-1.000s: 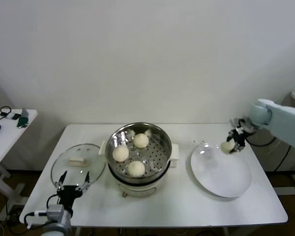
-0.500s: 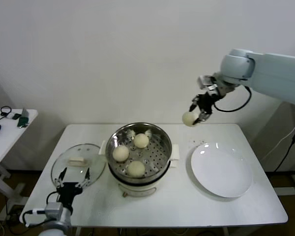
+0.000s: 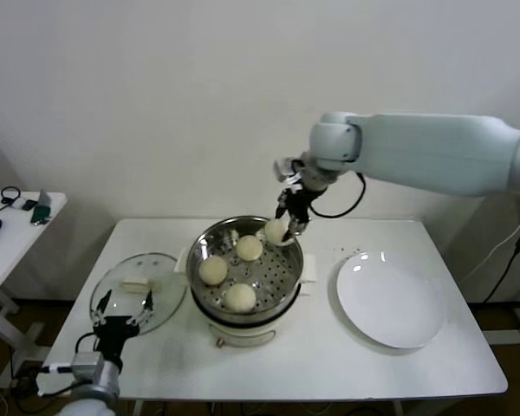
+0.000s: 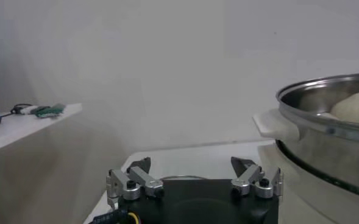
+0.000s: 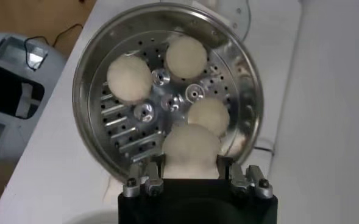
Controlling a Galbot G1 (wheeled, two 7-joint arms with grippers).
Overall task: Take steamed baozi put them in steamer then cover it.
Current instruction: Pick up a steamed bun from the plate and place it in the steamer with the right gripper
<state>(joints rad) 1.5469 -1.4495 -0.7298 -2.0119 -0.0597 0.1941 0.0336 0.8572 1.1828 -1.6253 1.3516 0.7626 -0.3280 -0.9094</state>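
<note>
Head view shows your right gripper point(image 3: 285, 227) has swung in from the white plate point(image 3: 390, 303) and now hangs over the steamer's point(image 3: 245, 260) far right rim, clamped on the fourth baozi point(image 3: 276, 230). Three buns point(image 3: 240, 270) already sit inside, so you're on the last drop. Your left gripper point(image 3: 120, 307), fingers apart, waits near the cover point(image 3: 139, 283) on the left. Nothing blocks the free spot inside.

A white table point(image 3: 329, 364) stands before a plain white wall point(image 3: 199, 95).
</note>
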